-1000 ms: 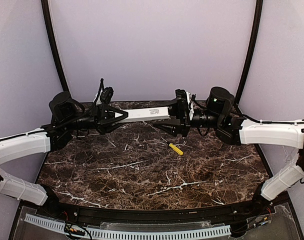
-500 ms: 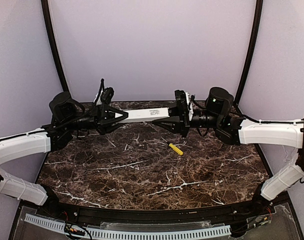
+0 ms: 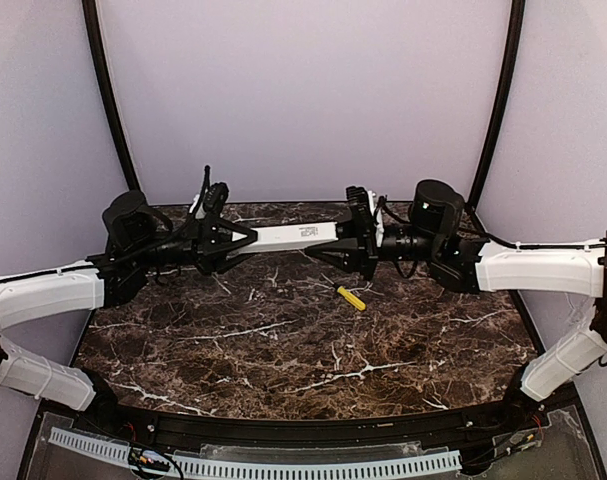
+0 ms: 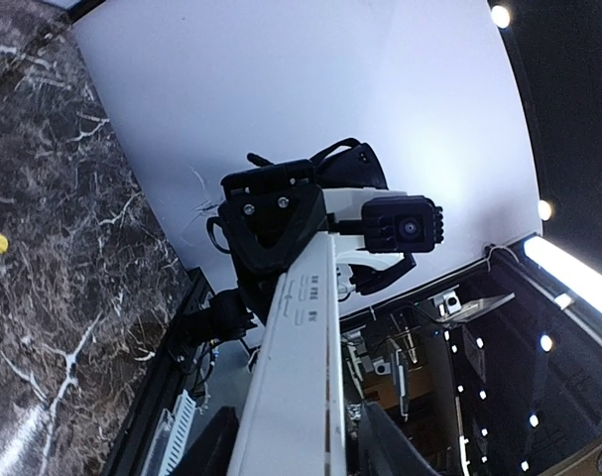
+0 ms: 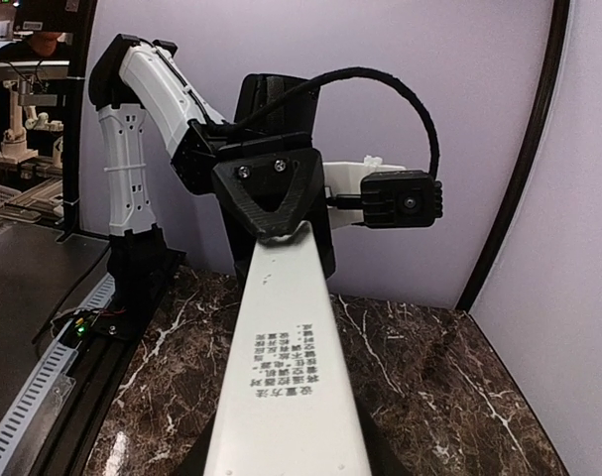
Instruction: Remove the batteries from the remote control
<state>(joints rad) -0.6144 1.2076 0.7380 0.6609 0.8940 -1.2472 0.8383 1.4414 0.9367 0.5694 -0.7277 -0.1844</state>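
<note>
Top external view: the remote control [image 3: 295,236] hangs nearly level above the far part of the marble table [image 3: 283,350]. It is clamped at one end by the left gripper [image 3: 245,238] and at the other by the right gripper [image 3: 345,240]. A yellow-handled screwdriver [image 3: 351,298] lies on the table, apart from both. Left wrist view: the remote runs up from between the left fingers [image 4: 380,446] to the right gripper, whose black triangular finger covers its far end; small dark print sits near that end. Right wrist view: the remote's printed face leads from the lower edge to the left gripper, closed on the far end, with the white left arm [image 5: 142,119] behind.
</note>
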